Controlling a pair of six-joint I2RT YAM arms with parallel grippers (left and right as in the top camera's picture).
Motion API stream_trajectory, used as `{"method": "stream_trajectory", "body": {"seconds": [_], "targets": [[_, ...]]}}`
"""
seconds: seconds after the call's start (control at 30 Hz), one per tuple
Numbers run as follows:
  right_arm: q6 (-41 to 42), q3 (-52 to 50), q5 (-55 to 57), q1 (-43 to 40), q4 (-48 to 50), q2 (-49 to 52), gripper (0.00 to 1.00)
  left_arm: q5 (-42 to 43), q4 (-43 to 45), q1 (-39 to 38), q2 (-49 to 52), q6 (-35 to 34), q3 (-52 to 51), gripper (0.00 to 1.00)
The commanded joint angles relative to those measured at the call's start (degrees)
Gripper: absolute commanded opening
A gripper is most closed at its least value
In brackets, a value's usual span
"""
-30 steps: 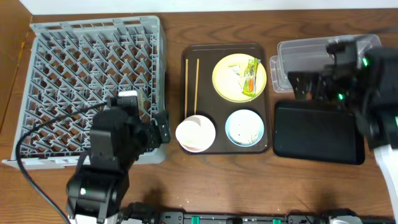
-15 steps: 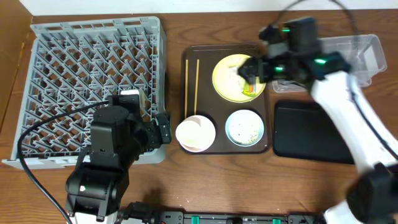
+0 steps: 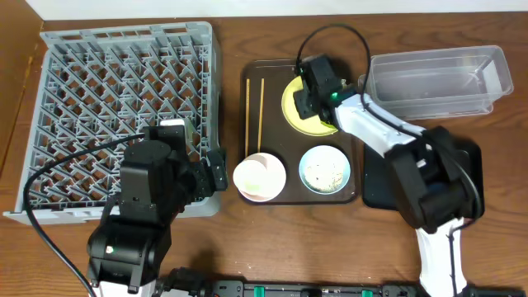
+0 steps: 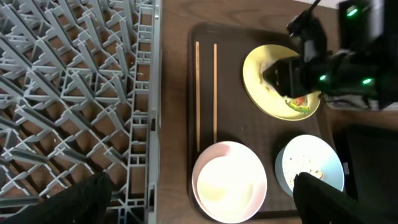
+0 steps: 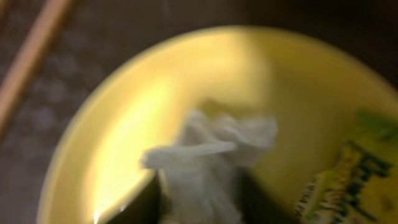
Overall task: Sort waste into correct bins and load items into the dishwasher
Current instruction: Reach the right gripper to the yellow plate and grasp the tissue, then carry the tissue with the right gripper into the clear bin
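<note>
My right gripper (image 5: 202,199) is low over the pale yellow plate (image 5: 124,124), its two dark fingers pressed on either side of a crumpled white scrap (image 5: 211,149). The green-yellow snack wrapper (image 5: 351,180) lies on the plate just right of it. From overhead the right gripper (image 3: 305,104) covers much of the plate (image 3: 290,107). My left gripper (image 4: 202,208) hangs open at the right edge of the grey dish rack. The blue bowl (image 3: 324,169) holds white crumbs (image 4: 311,171). The chopsticks (image 3: 254,115) lie side by side on the brown tray (image 3: 276,132).
The grey dish rack (image 3: 124,31) fills the left side. The clear tub (image 3: 433,78) stands at the back right. The black tray (image 3: 375,173) lies in front of it, partly under the right arm (image 3: 429,181).
The right arm swung left from over the clear tub to the yellow plate, and its jaws narrowed round the white scrap. The left arm has not moved.
</note>
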Motion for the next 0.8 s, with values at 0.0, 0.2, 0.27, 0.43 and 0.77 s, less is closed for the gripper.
{"method": "stream_trajectory", "body": {"seconds": [0.0,0.2,0.27,0.43,0.77], "targets": [[0.9,1.0,1.5,-0.2,0.3,-0.3,0.17,0.7,-0.2,0.2,0.0,-0.1,1.3,0.94],[2.1,0.5,0.5,-0.2,-1.4,0.4,0.06,0.7,-0.1,0.2,0.0,-0.1,1.3,0.94],[2.2,0.5,0.1,-0.6,-1.8,0.4,0.01,0.7,-0.2,0.2,0.0,-0.1,1.3,0.94],[4.2,0.9,-5.2,-2.3,-3.2,-6.0,0.01,0.7,-0.1,0.2,0.0,-0.1,1.3,0.94],[11.4,0.9,-3.8,-16.7,-10.8,-17.9,0.01,0.7,-0.2,0.2,0.0,-0.1,1.3,0.94]]}}
